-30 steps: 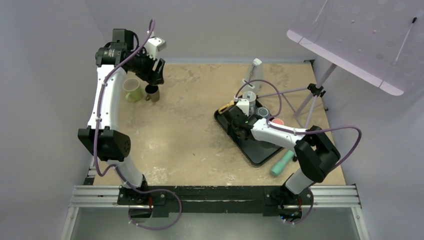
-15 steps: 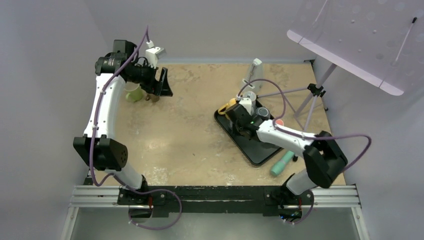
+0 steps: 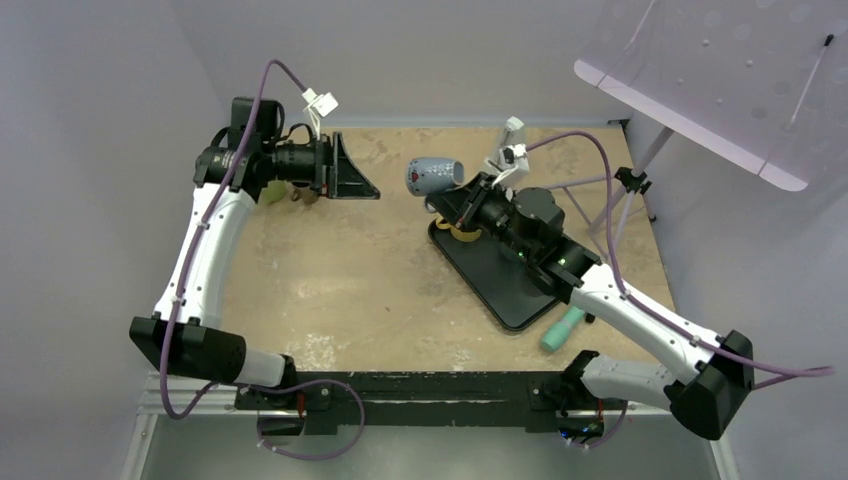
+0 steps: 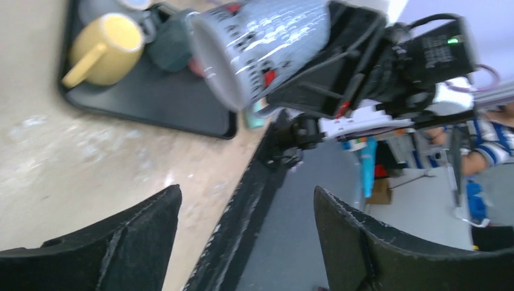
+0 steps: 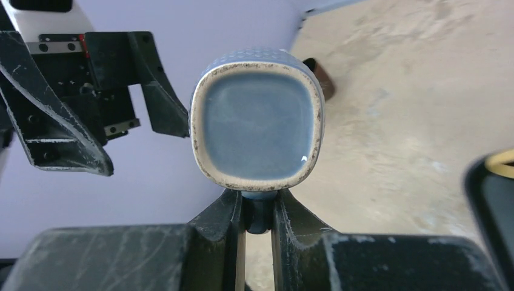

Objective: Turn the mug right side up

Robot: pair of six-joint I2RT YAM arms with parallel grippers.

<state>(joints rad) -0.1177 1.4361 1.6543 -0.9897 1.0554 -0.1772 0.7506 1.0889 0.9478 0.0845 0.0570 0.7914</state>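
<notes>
The grey-blue mug (image 3: 432, 176) is held on its side in the air above the table (image 3: 350, 290), near the black tray (image 3: 500, 285), its handle pinched between the right fingers (image 5: 227, 224). The left fingers (image 4: 133, 242) are spread wide, empty, and pointed toward the mug.

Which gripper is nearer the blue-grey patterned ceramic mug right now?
Right. The right gripper is shut on the blue-grey patterned ceramic mug, held sideways in the air; the left gripper is open, facing it across a gap.
</notes>
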